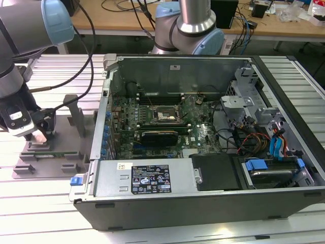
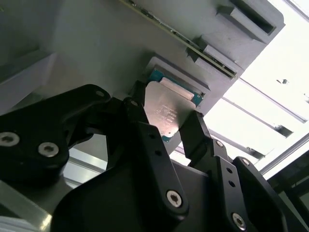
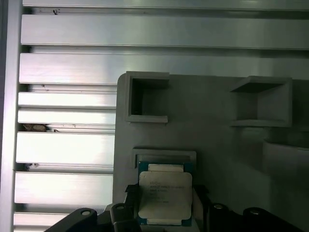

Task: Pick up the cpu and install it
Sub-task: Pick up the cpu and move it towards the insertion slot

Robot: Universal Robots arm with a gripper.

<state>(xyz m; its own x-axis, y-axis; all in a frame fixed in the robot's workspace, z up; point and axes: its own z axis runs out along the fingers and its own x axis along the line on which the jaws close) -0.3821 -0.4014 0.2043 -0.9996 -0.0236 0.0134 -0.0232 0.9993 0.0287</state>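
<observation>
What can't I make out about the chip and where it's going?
Second wrist view: part of the cpu is covered by the end effector.
First wrist view: the grey holder's recess floor, covered by the cpu.
Exterior view: the socket's pins, too small to tell.

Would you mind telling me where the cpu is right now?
In both wrist views the cpu sits in a shallow pocket of the grey fixture plate, right by the gripper; that plate lies at the exterior view's left of the computer case.
</observation>
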